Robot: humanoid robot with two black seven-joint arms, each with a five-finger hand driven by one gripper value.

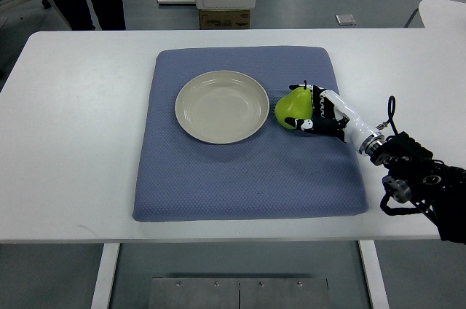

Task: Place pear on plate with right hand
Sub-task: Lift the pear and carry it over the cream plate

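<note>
Pear (293, 108) sits just beside the plate (222, 106), on its right, not yet on it, and it looks to be resting on the blue mat (247, 178). The right hand (320, 111) is wrapped around the pear's far side from the plate, fingers (319, 125) curled onto the green skin. So the grasp seems made; the lift and the short carry over the plate's rim are left. Plate lies bare on the mat, on the white worktop (80, 119). No left hand in sight.
</note>
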